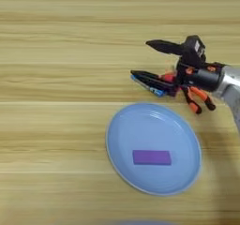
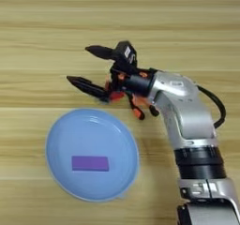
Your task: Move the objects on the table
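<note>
**Tube approached, block already plated**

The block (image 1: 151, 157) is seen lying flat in the plate (image 1: 119, 135); the gripper (image 1: 142, 59) is held wide open, nothing grasped, above the table (image 1: 56, 55) just beyond the plate; the tube (image 1: 157, 90) lies below the lower finger; closing on it is judged next.

The plate (image 1: 123, 125) is sitting on the table (image 1: 56, 55) toward its near edge. The block (image 1: 151, 157) is lying flat inside the plate, near its middle. Beyond the plate's far rim, the gripper (image 1: 140, 59) is reaching in from the right edge, pointing left. The tube (image 1: 157, 91) is lying just under the nearer finger (image 1: 150, 77), close behind the plate's far rim.
</note>
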Robot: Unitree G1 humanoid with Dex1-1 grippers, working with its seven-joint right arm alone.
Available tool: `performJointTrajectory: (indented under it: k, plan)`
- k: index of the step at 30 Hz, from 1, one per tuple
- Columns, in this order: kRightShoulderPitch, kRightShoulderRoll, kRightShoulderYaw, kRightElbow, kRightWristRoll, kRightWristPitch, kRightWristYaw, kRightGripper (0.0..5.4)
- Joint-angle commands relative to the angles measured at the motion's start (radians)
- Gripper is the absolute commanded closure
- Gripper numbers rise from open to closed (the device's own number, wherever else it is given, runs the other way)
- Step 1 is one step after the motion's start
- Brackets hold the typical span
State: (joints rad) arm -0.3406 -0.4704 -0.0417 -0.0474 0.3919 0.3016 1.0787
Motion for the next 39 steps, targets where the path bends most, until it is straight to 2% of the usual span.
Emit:
performJointTrajectory:
  k: [1, 5, 14, 18, 24, 29, 34, 39]
  plan:
    - [-0.005, -0.072, -0.003, -0.095, 0.035, -0.004, 0.051, 0.01]
    - [0.034, -0.098, 0.014, -0.121, 0.035, -0.004, 0.101, 0.01]
    - [0.106, -0.166, 0.07, -0.135, -0.013, -0.047, 0.197, 0.01]
    - [0.159, -0.223, 0.112, -0.144, -0.056, -0.079, 0.266, 0.01]
    - [0.185, -0.253, 0.149, -0.114, -0.103, -0.132, 0.31, 0.01]
    - [0.205, -0.264, 0.174, -0.091, -0.141, -0.167, 0.326, 0.01]
    - [0.216, -0.264, 0.21, -0.051, -0.207, -0.21, 0.313, 0.01]
    - [0.217, -0.255, 0.229, -0.017, -0.248, -0.24, 0.297, 0.01]
